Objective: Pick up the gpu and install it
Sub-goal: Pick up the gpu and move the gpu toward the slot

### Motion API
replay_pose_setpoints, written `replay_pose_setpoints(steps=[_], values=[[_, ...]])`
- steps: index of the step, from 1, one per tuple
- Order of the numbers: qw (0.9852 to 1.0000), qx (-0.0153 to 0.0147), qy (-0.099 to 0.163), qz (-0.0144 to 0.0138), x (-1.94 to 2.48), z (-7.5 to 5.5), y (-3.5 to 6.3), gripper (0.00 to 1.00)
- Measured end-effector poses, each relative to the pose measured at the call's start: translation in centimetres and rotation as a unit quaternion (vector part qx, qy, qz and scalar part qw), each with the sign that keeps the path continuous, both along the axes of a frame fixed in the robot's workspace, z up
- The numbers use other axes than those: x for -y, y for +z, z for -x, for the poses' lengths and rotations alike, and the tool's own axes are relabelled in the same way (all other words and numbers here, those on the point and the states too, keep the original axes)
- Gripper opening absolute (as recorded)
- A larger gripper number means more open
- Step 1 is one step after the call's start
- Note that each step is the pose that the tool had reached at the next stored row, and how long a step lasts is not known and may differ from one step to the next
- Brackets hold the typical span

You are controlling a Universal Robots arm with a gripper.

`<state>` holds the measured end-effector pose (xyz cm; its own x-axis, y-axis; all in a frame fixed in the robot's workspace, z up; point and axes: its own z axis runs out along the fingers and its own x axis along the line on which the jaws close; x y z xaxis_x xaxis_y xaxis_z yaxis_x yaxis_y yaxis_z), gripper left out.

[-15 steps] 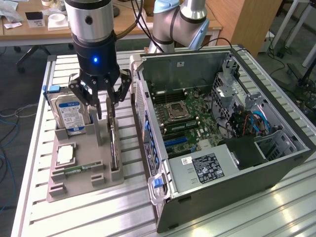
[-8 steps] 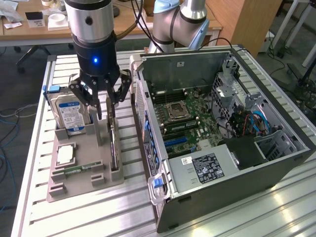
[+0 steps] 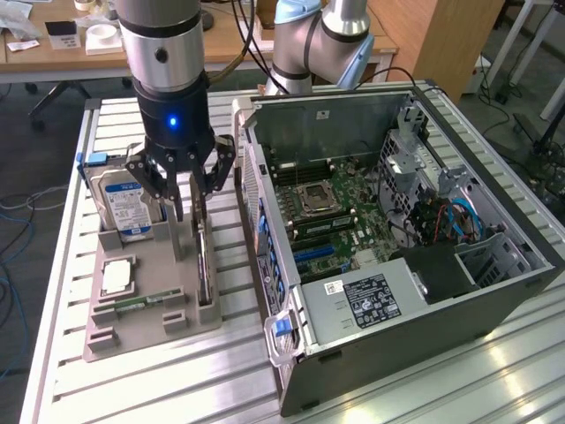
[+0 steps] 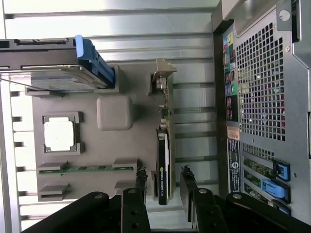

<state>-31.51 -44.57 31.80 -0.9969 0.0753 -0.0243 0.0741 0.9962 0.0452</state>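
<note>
The end effector (image 3: 188,208) is found released, astride the upright gpu (image 4: 163,158). Apparently little edge is covered, so slippage is risked.

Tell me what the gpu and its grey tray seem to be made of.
The gpu: green circuit board, probably fibreglass, with a matte black face, likely plastic, and a silvery metal end bracket. The grey tray: dull uniform grey with shaped pockets, apparently plastic.
</note>
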Motion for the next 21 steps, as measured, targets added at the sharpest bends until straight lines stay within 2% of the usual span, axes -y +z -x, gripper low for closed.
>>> replay_pose_setpoints(steps=[9, 21], values=[[1.0000, 0.0000, 0.000, 0.0000, 0.00, 0.0, -1.53, 0.42], [1.0000, 0.0000, 0.000, 0.0000, 0.00, 0.0, -2.94, 0.42]])
